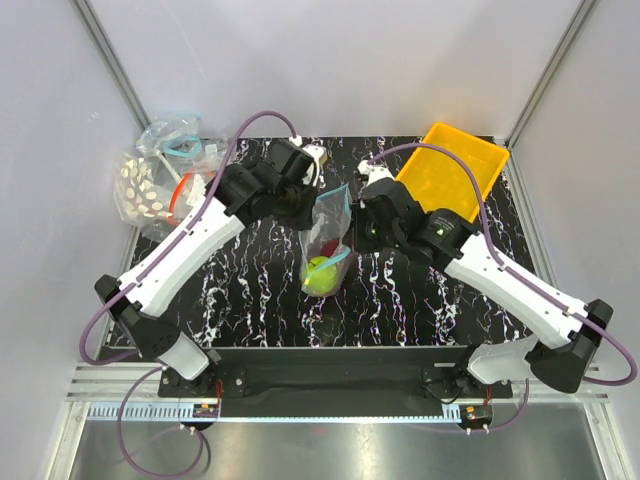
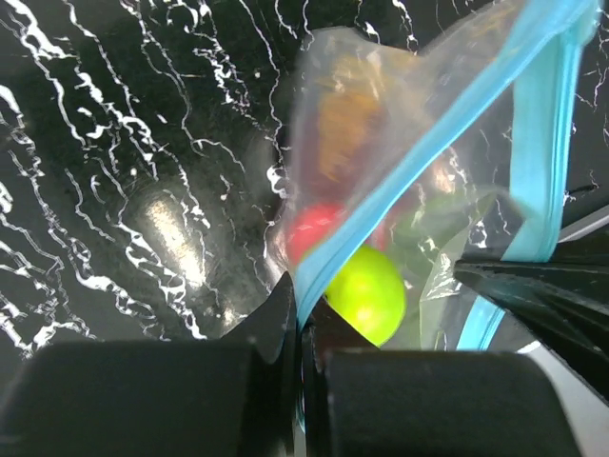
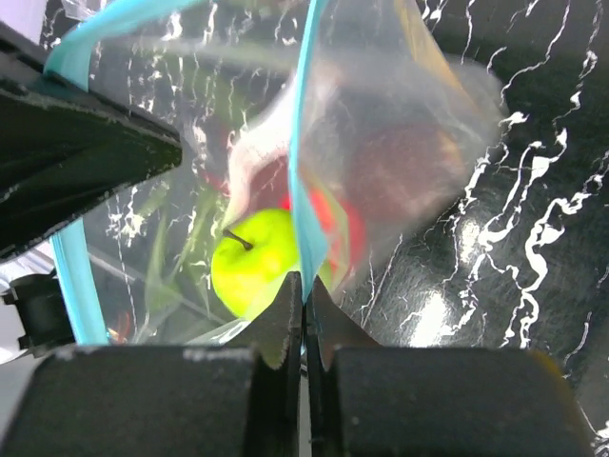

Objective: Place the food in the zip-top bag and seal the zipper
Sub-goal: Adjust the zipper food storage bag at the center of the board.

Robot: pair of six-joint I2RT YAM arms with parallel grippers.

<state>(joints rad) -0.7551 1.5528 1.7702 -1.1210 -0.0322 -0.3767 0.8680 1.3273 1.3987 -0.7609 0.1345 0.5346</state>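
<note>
The clear zip-top bag hangs above the black marbled table, held up between my two grippers. The lime green fruit lies at its bottom, with the red fruit and the dark maroon fruit beside it inside the bag. My left gripper is shut on the teal-blue zipper at one end of the mouth. My right gripper is shut on the zipper at the other end. The green fruit also shows in the left wrist view and the right wrist view. The mouth gapes between the two strips.
A yellow tray stands at the back right. A heap of other clear bags, one white-dotted, lies at the back left corner. The table's walls close in at both sides.
</note>
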